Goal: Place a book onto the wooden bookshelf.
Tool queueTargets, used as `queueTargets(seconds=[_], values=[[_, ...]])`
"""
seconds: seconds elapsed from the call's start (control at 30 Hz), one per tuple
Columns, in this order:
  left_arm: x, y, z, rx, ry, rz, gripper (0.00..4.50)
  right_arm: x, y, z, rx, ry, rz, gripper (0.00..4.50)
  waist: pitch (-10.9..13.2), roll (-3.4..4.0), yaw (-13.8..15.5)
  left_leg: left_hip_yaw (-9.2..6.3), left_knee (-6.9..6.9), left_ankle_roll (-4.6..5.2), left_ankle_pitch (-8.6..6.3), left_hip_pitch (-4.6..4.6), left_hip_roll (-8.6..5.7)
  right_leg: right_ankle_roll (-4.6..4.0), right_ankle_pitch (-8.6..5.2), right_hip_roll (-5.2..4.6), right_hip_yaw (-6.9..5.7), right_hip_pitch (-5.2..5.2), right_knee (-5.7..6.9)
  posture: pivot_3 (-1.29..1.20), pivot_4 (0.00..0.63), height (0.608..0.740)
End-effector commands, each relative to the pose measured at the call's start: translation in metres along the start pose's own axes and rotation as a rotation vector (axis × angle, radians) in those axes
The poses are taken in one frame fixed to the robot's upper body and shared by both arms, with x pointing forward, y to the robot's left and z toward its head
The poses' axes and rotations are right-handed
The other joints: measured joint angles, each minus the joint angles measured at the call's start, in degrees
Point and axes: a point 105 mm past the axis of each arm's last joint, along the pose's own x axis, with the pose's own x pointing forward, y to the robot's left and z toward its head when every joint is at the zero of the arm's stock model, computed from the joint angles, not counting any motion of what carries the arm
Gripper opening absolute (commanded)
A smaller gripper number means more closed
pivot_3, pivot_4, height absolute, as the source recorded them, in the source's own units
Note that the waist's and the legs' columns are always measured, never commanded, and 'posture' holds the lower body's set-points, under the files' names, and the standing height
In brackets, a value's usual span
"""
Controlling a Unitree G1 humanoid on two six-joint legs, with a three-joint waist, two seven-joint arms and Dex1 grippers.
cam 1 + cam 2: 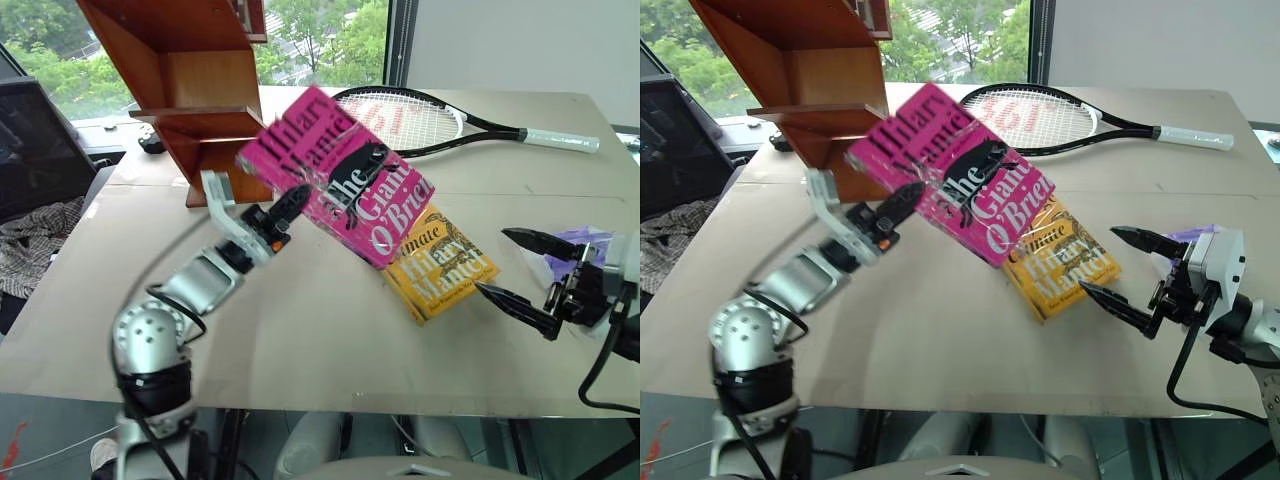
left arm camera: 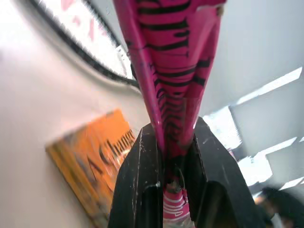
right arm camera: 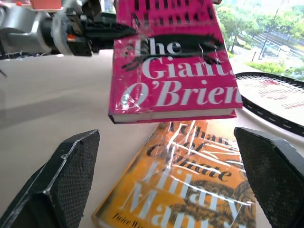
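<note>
The left gripper is clamped on one edge of the book, which hangs clear of the table, tilted, in the upper middle of the left eye view. In the left wrist view the black fingers pinch the pink cover between them. The book's long axis runs from upper left to lower right, its far end over the yellow book lying flat below. The shelf stands in the upper left of the frame, just behind and beside the held book, so the left arm is much the nearer one. The coming move likely turns on swinging the book up and leftward into an open compartment (its tilt roughly echoes the slanted boards). The right gripper waits at the right edge, fingers spread wide and empty, pointing toward the books.
</note>
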Motion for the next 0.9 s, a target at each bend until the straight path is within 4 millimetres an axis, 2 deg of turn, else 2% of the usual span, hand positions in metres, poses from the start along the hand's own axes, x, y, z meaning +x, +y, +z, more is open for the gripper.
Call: queueTargets(seconds=[0.03, 0.13, 0.2, 0.23, 0.27, 0.3, 0.37, 0.43, 0.5, 0.53, 0.63, 0.77, 0.87, 0.9], values=[[0.006, -0.053, 0.046, 0.648, 0.012, -0.112, 0.05, 0.007, -0.009, 0.013, -0.04, -0.076, -0.001, 4.5, 0.3, -0.31, -0.1, 0.0, -0.01, 0.0, 0.0, -0.02, -0.01, -0.01, 0.0, 0.02, -0.05, -0.08, 0.06, 0.0, 0.15, 0.74], [0.009, -0.07, 0.063, 1.013, 0.019, -0.107, 0.05, 0.011, -0.014, 0.015, -0.052, -0.092, -0.001, 4.5, 0.3, -0.22, -0.4, -0.01, -0.13, -0.05, 0.03, -0.11, 0.0, -0.07, 0.03, 0.02, -0.07, -0.13, -0.09, 0.0, 0.15, 0.74], [0.012, -0.097, 0.079, 1.449, 0.018, -0.139, 0.05, 0.011, -0.025, 0.02, -0.079, -0.113, -0.023, 4.5, 0.3, -0.25, -0.8, -0.02, -0.3, -0.03, 0.03, -0.12, 0.0, -0.06, 0.04, -0.01, -0.07, -0.13, -0.35, 0.0, 0.15, 0.74], [0.012, -0.104, 0.083, 1.596, 0.026, -0.152, 0.05, 0.012, -0.029, 0.022, -0.089, -0.119, -0.031, 4.5, 0.4, -0.28, -1.1, -0.08, -0.3, -0.03, 0.03, -0.19, 0.0, -0.05, 0.04, -0.01, -0.15, -0.12, -0.43, 0.0, 0.15, 0.74], [0.012, -0.107, 0.089, 1.705, 0.029, -0.139, 0.05, 0.012, -0.032, 0.023, -0.095, -0.125, -0.037, 4.5, 0.5, -0.25, -1.3, -0.1, -0.33, -0.03, 0.03, -0.23, -0.01, -0.05, 0.05, -0.01, -0.2, -0.15, -0.49, 0.0, 0.15, 0.74], [0.013, -0.107, 0.103, 1.808, 0.042, -0.073, 0.05, 0.012, -0.036, 0.025, -0.104, -0.131, -0.042, 4.5, 0.5, -0.23, -1.5, -0.12, -0.37, -0.03, 0.03, -0.29, -0.01, -0.05, 0.05, 0.0, -0.23, -0.18, -0.58, 0.0, 0.15, 0.74], [0.013, -0.106, 0.123, 1.912, 0.055, 0.023, 0.05, 0.013, -0.041, 0.027, -0.115, -0.137, -0.047, 4.5, 0.5, -0.19, -1.7, -0.13, -0.48, -0.03, 0.03, -0.32, 0.0, -0.05, 0.05, -0.01, -0.22, -0.24, -0.64, 0.0, 0.15, 0.74], [0.007, -0.101, 0.138, 2.045, 0.177, 0.079, 0.05, 0.015, -0.046, 0.027, -0.129, -0.138, -0.046, 4.5, 0.5, -0.12, -1.9, -0.12, -0.58, -0.02, 0.04, -0.36, 0.0, -0.05, 0.05, -0.02, -0.19, -0.37, -0.61, 0.0, 0.15, 0.74], [-0.007, -0.09, 0.154, 2.115, 0.37, 0.145, 0.05, 0.015, -0.052, 0.03, -0.151, -0.146, -0.046, 4.5, 0.6, -0.11, -2.8, -0.16, -0.49, -0.02, 0.04, -0.66, 0.08, -0.05, 0.05, 0.06, -0.28, -0.64, -0.55, 0.0, 0.15, 0.74], [-0.018, -0.078, 0.166, 2.133, 0.495, 0.218, 0.05, 0.016, -0.055, 0.035, -0.163, -0.164, -0.045, 4.5, 0.6, -0.07, -3.3, -0.15, -0.4, -0.03, 0.04, -0.86, 0.07, -0.05, 0.06, 0.05, -0.29, -0.84, -0.47, 0.0, 0.15, 0.74], [-0.036, -0.059, 0.193, 2.153, 0.684, 0.386, 0.05, 0.018, -0.061, 0.046, -0.188, -0.211, -0.035, 4.5, 0.7, 0.01, -4.2, -0.03, -0.29, -0.02, 0.05, -1.0, 0.01, -0.05, 0.05, 0.01, -0.26, -1.03, -0.27, 0.0, 0.15, 0.74], [-0.041, -0.044, 0.211, 2.168, 0.813, 0.481, 0.05, 0.02, -0.063, 0.058, -0.207, -0.251, -0.028, 4.5, 0.7, -0.01, -4.0, -0.13, -0.12, -0.01, 0.04, -1.07, 0.0, -0.05, 0.05, 0.0, -0.38, -1.03, -0.1, 0.0, 0.15, 0.74], [-0.042, -0.026, 0.211, 2.097, 0.92, 0.498, 0.05, 0.018, -0.061, 0.057, -0.208, -0.245, -0.032, 4.5, 0.7, -0.02, -3.9, -0.19, -0.02, 0.0, 0.05, -1.12, -0.12, -0.04, 0.05, -0.07, -0.43, -1.02, -0.02, 0.0, 0.15, 0.74], [-0.041, -0.014, 0.211, 2.067, 0.978, 0.519, 0.05, 0.015, -0.06, 0.055, -0.203, -0.238, -0.037, 4.5, 0.7, -0.02, -3.9, -0.19, -0.02, 0.0, 0.05, -1.12, -0.14, -0.04, 0.05, -0.06, -0.43, -1.03, 0.0, 0.0, 0.15, 0.74]])
